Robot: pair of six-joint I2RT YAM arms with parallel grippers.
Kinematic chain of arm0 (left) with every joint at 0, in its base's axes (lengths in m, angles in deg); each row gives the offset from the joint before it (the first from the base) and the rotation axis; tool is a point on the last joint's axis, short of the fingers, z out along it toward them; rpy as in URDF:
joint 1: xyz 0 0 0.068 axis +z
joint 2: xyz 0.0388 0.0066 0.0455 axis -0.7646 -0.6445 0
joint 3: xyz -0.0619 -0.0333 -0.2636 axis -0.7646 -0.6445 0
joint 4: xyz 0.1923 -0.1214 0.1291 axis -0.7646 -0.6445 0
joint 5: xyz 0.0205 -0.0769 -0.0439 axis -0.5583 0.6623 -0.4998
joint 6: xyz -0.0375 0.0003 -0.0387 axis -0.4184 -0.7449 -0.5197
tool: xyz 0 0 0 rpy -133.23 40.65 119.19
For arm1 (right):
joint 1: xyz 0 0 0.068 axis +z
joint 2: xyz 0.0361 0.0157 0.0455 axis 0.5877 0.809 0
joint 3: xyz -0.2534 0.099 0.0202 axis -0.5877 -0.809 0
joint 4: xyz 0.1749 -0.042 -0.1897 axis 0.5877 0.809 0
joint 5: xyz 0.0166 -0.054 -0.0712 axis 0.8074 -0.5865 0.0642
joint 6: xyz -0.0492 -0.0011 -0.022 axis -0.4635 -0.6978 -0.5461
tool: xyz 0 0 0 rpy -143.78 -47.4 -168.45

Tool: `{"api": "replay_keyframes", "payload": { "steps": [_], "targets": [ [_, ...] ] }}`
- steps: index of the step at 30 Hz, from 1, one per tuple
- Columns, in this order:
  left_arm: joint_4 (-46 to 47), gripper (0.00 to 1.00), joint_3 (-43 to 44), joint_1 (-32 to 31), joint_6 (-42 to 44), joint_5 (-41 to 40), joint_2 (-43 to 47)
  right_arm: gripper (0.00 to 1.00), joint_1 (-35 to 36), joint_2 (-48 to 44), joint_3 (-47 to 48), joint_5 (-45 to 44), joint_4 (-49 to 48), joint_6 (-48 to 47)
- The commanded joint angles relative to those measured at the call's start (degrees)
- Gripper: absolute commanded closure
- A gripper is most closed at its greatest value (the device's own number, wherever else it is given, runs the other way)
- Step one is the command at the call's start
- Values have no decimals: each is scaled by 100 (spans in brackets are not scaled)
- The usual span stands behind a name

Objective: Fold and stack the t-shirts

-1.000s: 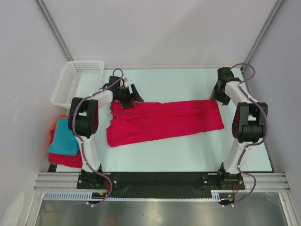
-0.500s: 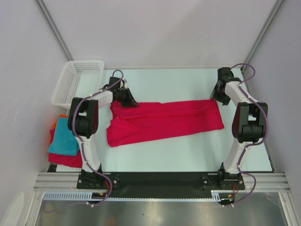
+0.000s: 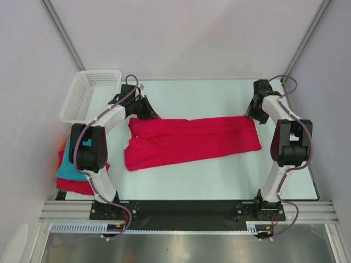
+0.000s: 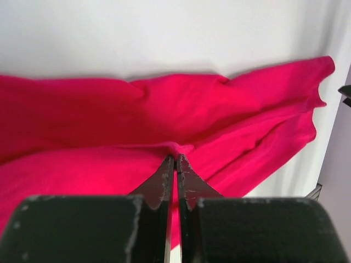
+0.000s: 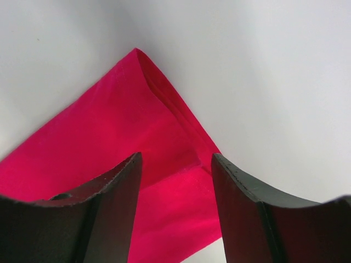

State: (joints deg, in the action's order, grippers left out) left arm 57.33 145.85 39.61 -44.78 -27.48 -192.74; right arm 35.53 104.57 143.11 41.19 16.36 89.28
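Left fingers (image 4: 162, 183) clamped on crimson shirt (image 3: 192, 139), 10 o'clock corner; right fingers (image 5: 118, 192) open, empty, astride 2 o'clock corner, probably for two-handed fold.

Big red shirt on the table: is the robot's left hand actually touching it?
Touching. The left wrist view shows the left hand shut, its tips pinching a small ridge of the red shirt.

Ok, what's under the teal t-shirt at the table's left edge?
A folded red t-shirt sticks out beneath the teal t-shirt, with an orange edge behind. The left arm covers the pile's right side, so how they overlap there is hidden.
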Motion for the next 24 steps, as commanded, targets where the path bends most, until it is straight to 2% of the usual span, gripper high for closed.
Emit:
{"api": "replay_keyframes", "payload": {
  "steps": [1,8,11,14,16,17,19,20,24],
  "targets": [
    [-156,94,-542,-134,224,-60,909,42,29,-437,-94,-71,-24,-90],
    [62,93,-2753,-827,41,-236,2343,42,29,-605,-226,-45,-24,-134],
    [142,91,-3423,-977,-144,-297,2906,42,29,-648,-253,-27,-15,-108],
    [3,65,-3680,-987,-180,-350,3328,42,169,-675,-270,-27,2,-81],
    [-156,53,-3672,-987,-119,-446,3573,42,205,-701,-244,-36,20,-81],
    [-365,43,-3576,-987,-58,-516,3645,42,231,-710,-227,-36,46,-72],
    [-569,34,-3462,-987,4,-762,3829,42,258,-728,-209,-53,81,-72],
    [-752,27,-3296,-987,5,-876,3882,42,258,-745,-191,-53,82,-64],
    [-807,15,-2891,-986,-13,-1316,3997,42,293,-807,-130,-80,161,-63]
  ]
}}
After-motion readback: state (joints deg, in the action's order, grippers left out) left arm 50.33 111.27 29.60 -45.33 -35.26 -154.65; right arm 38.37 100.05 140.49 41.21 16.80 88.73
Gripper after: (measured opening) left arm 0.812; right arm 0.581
